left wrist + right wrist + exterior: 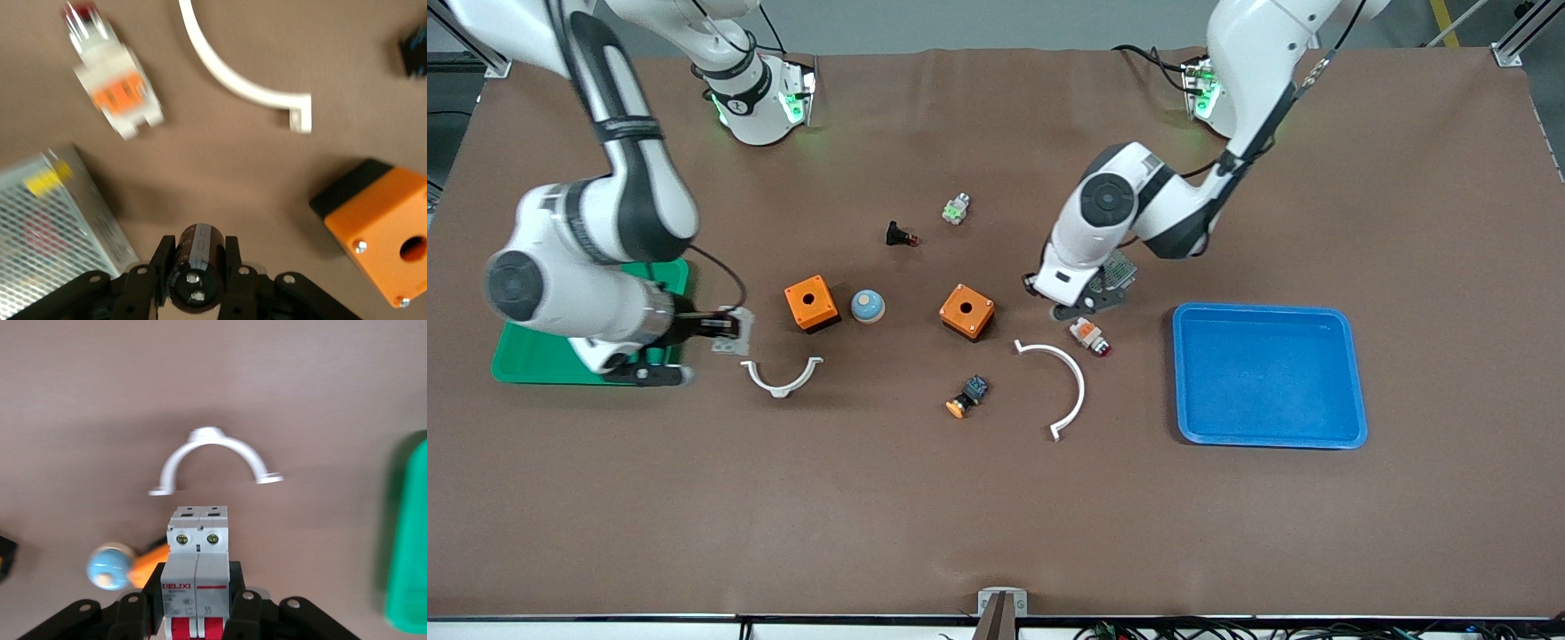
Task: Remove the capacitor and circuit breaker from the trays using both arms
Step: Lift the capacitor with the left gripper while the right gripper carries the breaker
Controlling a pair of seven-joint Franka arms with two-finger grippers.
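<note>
Left pincer [197, 280] clamped on capacitor [197, 270], carried clear of blue tray [1267, 373] over bare worktop [996, 516]. Right pincer [198, 607] gripping circuit breaker [197, 570], just outside green tray [543, 356]. From wrists: both grips plain, plus mesh box [50, 233] beside left pincer. From front: both grips mostly hidden.

Green tray [525, 360] mostly hidden under right arm. Capacitor [196, 275] unseen from front; metal mesh box [50, 233] edge-cropped.
</note>
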